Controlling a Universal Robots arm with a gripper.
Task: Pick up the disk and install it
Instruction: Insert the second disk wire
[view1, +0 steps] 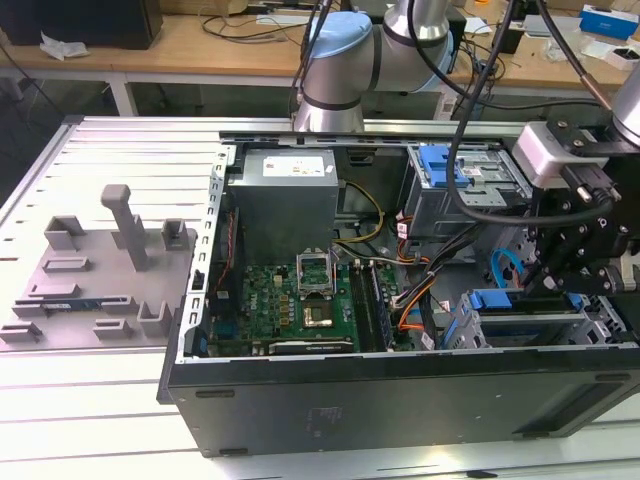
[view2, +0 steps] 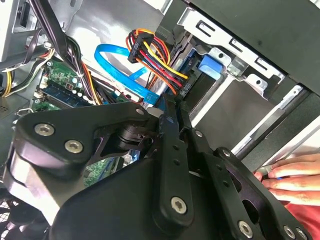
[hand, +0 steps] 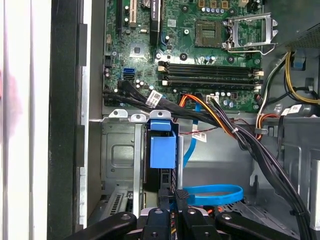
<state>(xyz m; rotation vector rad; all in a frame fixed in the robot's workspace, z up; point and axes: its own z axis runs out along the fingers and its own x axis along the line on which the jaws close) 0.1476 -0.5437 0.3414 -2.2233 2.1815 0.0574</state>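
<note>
The disk sits in the drive cage at the open computer case's near corner, on the exterior view's right, with its bright blue carrier frame showing. In the first wrist view the disk stands edge-on between the cage's metal rails. My gripper hangs right over it. Its two black fingers are pressed together, and the gripper has its tips over the disk's middle, with no gap showing. In the second wrist view the gripper points at the blue carrier tab.
Orange and black cables and a blue flat cable run beside the cage. The motherboard and grey power supply fill the case's left. A grey fixture plate lies outside. A person's hand is beside the case.
</note>
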